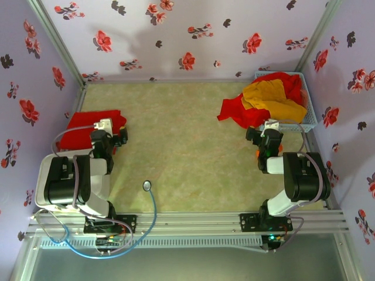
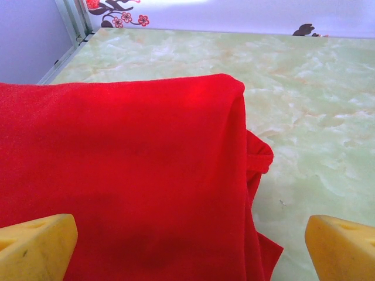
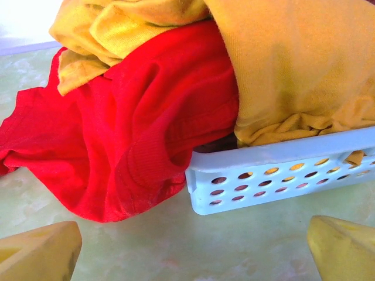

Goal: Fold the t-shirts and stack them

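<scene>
Below left tool (image 2: 190, 249), folded red t-shirt (image 2: 117, 164); before right tool (image 3: 193, 249), heaped t-shirts (image 3: 146, 117).

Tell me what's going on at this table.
The left gripper hangs open over a folded bright red cloth t-shirt at the left. The right gripper, open too, faces a pale blue perforated plastic basket, where a mustard-yellow cloth shirt lies heaped on a crumpled red cloth shirt spilling over the rim. Neither holds anything.

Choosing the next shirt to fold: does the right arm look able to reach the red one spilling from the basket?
Probably yes: the open right hand faces the red shirt, which hangs over the rim of the basket with nothing between.
</scene>
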Robot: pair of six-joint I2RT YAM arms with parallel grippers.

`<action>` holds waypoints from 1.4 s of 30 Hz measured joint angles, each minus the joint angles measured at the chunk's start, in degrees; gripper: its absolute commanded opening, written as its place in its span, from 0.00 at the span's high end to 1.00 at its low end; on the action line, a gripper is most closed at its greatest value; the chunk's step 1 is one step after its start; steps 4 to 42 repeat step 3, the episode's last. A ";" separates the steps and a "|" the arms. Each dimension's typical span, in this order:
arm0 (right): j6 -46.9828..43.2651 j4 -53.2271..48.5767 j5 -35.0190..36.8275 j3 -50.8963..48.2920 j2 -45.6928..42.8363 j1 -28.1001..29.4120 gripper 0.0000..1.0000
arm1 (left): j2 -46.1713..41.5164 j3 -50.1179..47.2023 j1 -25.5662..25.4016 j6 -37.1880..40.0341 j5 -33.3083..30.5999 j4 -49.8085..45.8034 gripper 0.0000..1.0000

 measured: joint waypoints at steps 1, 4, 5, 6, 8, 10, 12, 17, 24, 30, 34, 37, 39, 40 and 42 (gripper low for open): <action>0.00 0.00 0.00 0.00 0.00 0.00 0.01 | 0.00 0.00 0.00 0.00 0.00 0.00 0.00; -0.02 0.00 -0.02 0.00 0.00 0.00 0.01 | 0.00 0.00 0.00 0.00 0.00 0.00 0.00; -0.02 0.00 -0.02 0.00 0.00 0.00 0.01 | 0.00 0.00 0.00 0.00 0.00 0.00 0.00; -0.02 0.00 -0.02 0.00 0.00 0.00 0.01 | 0.00 0.00 0.00 0.00 0.00 0.00 0.00; -0.02 0.00 -0.02 0.00 0.00 0.00 0.01 | 0.00 0.00 0.00 0.00 0.00 0.00 0.00; -0.02 0.00 -0.02 0.00 0.00 0.00 0.01 | 0.00 0.00 0.00 0.00 0.00 0.00 0.00; -0.02 0.00 -0.02 0.00 0.00 0.00 0.01 | 0.00 0.00 0.00 0.00 0.00 0.00 0.00; -0.02 0.00 -0.02 0.00 0.00 0.00 0.01 | 0.00 0.00 0.00 0.00 0.00 0.00 0.00; -0.02 0.00 -0.02 0.00 0.00 0.00 0.01 | 0.00 0.00 0.00 0.00 0.00 0.00 0.00; -0.02 0.00 -0.02 0.00 0.00 0.00 0.01 | 0.00 0.00 0.00 0.00 0.00 0.00 0.00; -0.02 0.00 -0.02 0.00 0.00 0.00 0.01 | 0.00 0.00 0.00 0.00 0.00 0.00 0.00; -0.02 0.00 -0.02 0.00 0.00 0.00 0.01 | 0.00 0.00 0.00 0.00 0.00 0.00 0.00; -0.02 0.00 -0.02 0.00 0.00 0.00 0.01 | 0.00 0.00 0.00 0.00 0.00 0.00 0.00; -0.02 0.00 -0.02 0.00 0.00 0.00 0.01 | 0.00 0.00 0.00 0.00 0.00 0.00 0.00; -0.02 0.00 -0.02 0.00 0.00 0.00 0.01 | 0.00 0.00 0.00 0.00 0.00 0.00 0.00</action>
